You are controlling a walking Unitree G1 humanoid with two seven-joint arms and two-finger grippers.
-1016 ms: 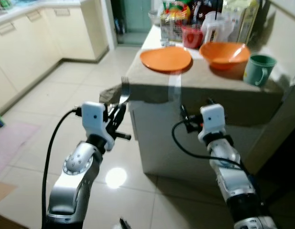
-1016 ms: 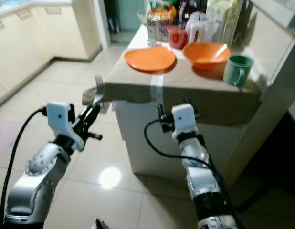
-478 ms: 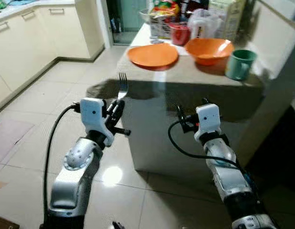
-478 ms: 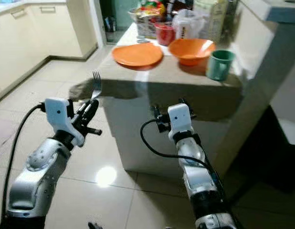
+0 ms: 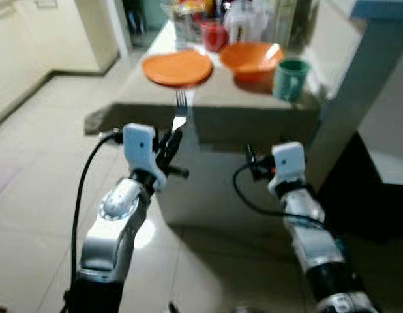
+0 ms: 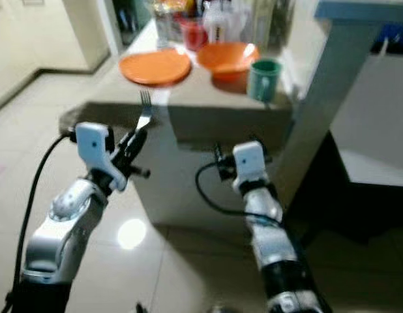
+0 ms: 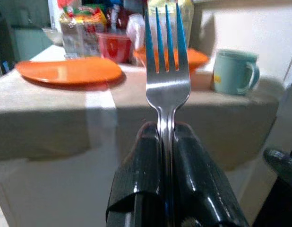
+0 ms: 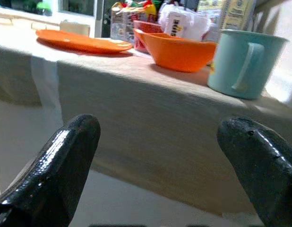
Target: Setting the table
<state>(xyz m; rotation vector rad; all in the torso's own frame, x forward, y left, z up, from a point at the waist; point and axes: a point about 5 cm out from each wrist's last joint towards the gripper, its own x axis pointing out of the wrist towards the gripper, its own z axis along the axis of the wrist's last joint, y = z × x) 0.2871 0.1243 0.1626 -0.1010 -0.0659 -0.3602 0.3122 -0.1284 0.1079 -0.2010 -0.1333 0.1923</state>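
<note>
Left gripper [image 7: 166, 142] clenched on fork [image 7: 167, 75], tines up, short of the table [image 5: 253, 111] edge. Right gripper [image 8: 160, 161] spread wide, holding nothing, low before the table's front. On the cloth: orange plate [image 5: 177, 68] to the left, orange bowl [image 5: 251, 57] beside it, green mug [image 5: 290, 69] right of the bowl. Packets and a red tub [image 7: 113, 46] crowded behind.

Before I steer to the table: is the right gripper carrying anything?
No, the right gripper is open, its two black fingers spread wide with nothing between them, facing the table edge.
</note>
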